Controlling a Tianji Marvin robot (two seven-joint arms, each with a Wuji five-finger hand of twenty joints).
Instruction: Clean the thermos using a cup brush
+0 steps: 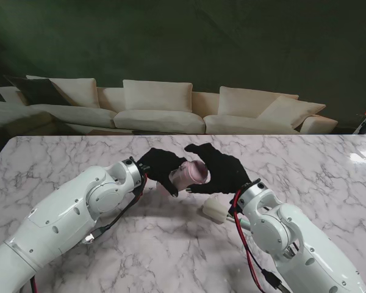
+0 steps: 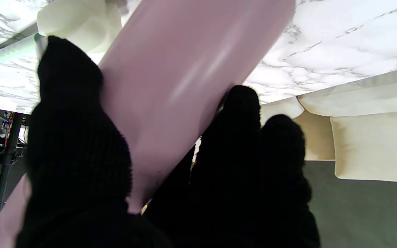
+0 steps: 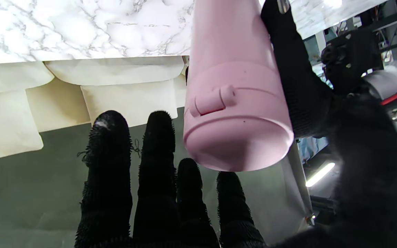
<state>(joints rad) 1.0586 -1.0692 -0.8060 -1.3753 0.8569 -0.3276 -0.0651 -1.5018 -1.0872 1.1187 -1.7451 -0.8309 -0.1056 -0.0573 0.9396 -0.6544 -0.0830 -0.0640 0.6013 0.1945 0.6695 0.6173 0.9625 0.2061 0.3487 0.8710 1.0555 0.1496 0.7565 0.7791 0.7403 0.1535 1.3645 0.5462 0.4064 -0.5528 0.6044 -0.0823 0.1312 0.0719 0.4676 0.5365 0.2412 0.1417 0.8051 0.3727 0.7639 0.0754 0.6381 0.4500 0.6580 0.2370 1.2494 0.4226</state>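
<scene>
**Inspector A:** Starting nearest to us: the cream sponge-headed cup brush with the pale green handle (image 1: 217, 209) lies on the white marble desk (image 1: 171, 244), just beside our right forearm. Neither hand touches it. We judge the brushing step not yet begun.

**Inspector B:** Agreed. The step in hand looks like opening the flask. Our left hand in its black knit glove (image 1: 159, 167) is clamped round the body of the pink, smooth-walled thermos (image 1: 190, 173), which is held off the desk and tilted, its capped end towards the right hand.

**Inspector A:** The left wrist view confirms it: gloved fingers (image 2: 78, 144) on either side of the pink wall, wrapped firmly. And the right?

**Inspector B:** Our right hand, also black-gloved (image 1: 222, 170), sits at the thermos's lid end. In the right wrist view four fingers (image 3: 157, 165) extend straight and apart past the pink lid with the small latch (image 3: 233, 113), not closed on it. Whether the thumb or palm touches the lid, we cannot tell. We record the right hand as spread and holding nothing.

**Inspector A:** What does the next move call for?

**Inspector B:** In our judgement, the right hand closing on the lid to work it off while the left keeps the body steady. Afterwards, the right hand reaches for the brush near us.

**Inspector A:** Farthest off, a cream sofa (image 1: 158, 107) beyond the desk. No bearing.
</scene>
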